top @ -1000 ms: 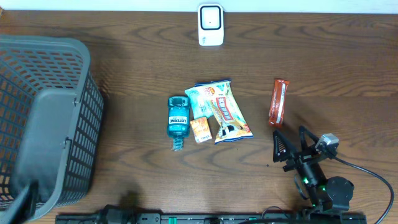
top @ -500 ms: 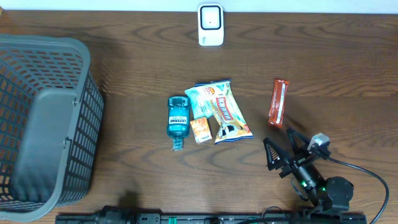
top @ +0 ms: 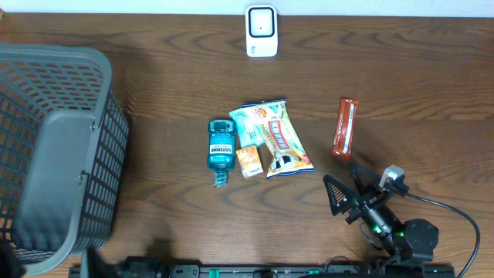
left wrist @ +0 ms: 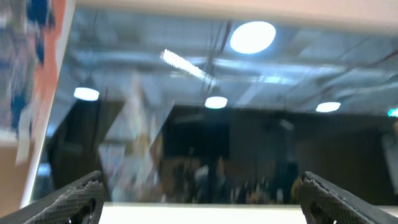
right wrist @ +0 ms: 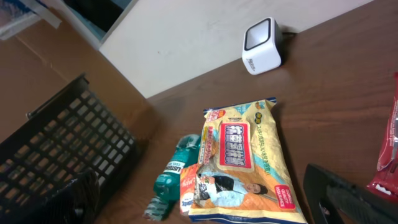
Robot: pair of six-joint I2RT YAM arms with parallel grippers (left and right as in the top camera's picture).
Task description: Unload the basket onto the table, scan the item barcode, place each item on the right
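Several items lie mid-table: a teal mouthwash bottle [top: 221, 147] [right wrist: 177, 174], a small orange box [top: 248, 161] [right wrist: 191, 186], a yellow snack bag [top: 275, 137] [right wrist: 242, 155] and a red bar [top: 346, 127] [right wrist: 388, 146]. No barcode shows on any of them. The white scanner [top: 262, 31] [right wrist: 262, 45] stands at the far edge. My right gripper [top: 344, 187] [right wrist: 202, 199] hangs open just right of and nearer than the snack bag, holding nothing. My left gripper [left wrist: 202, 199] is open and empty, and its view shows only ceiling lights and a window.
A large grey mesh basket [top: 54, 147] [right wrist: 56, 155] fills the left side of the table. The right arm's base and cable [top: 417, 235] sit at the near right edge. A dark rail [top: 231, 270] runs along the front.
My right gripper has moved left and a little nearer, turning toward the snack bag. The left arm's dark part over the basket's near corner has moved a little left in the overhead view.
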